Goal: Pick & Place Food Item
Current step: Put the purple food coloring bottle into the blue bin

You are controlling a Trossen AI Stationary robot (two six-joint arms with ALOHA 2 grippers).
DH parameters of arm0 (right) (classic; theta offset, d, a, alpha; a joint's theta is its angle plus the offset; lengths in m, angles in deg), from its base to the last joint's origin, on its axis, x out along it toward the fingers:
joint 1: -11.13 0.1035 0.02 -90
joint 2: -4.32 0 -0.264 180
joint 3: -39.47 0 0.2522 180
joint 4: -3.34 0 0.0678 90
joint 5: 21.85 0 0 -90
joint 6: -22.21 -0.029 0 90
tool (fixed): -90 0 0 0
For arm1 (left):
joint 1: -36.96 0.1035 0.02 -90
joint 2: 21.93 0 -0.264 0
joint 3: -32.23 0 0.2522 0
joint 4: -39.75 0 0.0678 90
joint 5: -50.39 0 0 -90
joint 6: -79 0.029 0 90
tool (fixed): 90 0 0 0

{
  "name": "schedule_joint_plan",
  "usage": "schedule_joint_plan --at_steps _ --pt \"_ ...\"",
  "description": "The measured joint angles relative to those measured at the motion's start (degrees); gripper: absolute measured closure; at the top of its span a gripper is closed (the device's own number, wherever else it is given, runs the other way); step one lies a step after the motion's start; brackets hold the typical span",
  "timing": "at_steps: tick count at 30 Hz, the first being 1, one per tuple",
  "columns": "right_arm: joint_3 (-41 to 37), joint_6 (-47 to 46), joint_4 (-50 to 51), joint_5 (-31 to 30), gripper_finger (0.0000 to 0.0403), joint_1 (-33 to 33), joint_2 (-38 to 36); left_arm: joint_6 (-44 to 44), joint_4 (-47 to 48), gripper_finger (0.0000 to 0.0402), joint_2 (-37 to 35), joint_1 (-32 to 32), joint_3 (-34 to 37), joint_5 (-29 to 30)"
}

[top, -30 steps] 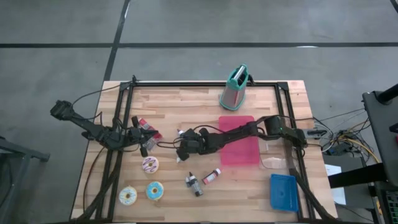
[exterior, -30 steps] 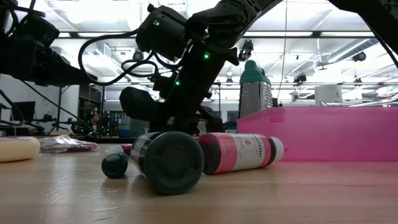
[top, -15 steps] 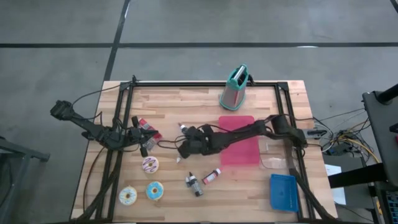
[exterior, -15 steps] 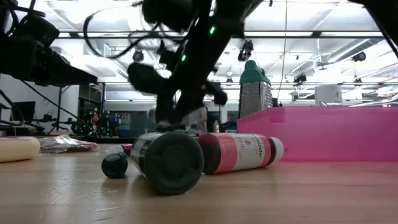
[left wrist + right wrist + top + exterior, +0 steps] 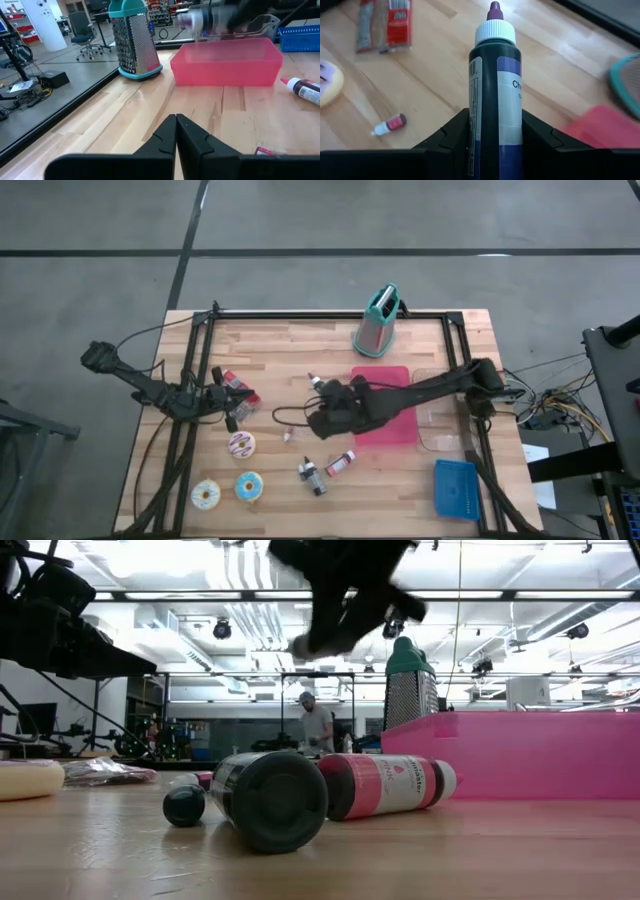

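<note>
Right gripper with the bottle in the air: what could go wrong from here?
The right gripper clamps the dark bottle low on its body, so the long top could swing or slip. It hangs beside the pink bin, whose wall the bottle might clip. A drop could hit the small bottles lying below.

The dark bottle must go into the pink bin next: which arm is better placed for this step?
The right. Its end effector already grips the dark bottle, lifted beside the pink bin. The left end effector is shut and empty, resting across the table.
</note>
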Motion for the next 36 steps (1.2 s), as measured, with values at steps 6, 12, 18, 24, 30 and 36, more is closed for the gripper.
schedule_joint_plan --at_steps 6,12,18,24,30,36 --pt "-0.1 -4.3 6.0 0.4 0.0273 2.6 -5.8 0.0 0.0 0.0390 0.1 0.0 0.0 0.0" --pt "-0.1 -4.5 9.1 5.0 0.0273 5.1 -7.8 0.0 0.0 0.0390 0.1 0.0 0.0 0.1" --pt "-0.1 -14.5 16.9 6.3 0.0273 8.3 -8.3 0.0 0.0 0.0390 0.2 0.0 0.0 0.1" --pt "-0.1 -26.3 21.5 6.2 0.0273 12.4 -8.3 0.0 0.0 0.0390 0.2 0.0 0.0 0.0" --pt "-0.1 -38.7 26.0 6.4 0.0273 17.8 -8.3 0.0 0.0 0.0390 0.2 0.0 0.0 0.0" --pt "0.3 -51.8 31.4 13.7 0.0273 24.1 -8.3 0.0 0.0 0.0390 0.2 0.0 0.0 0.0"
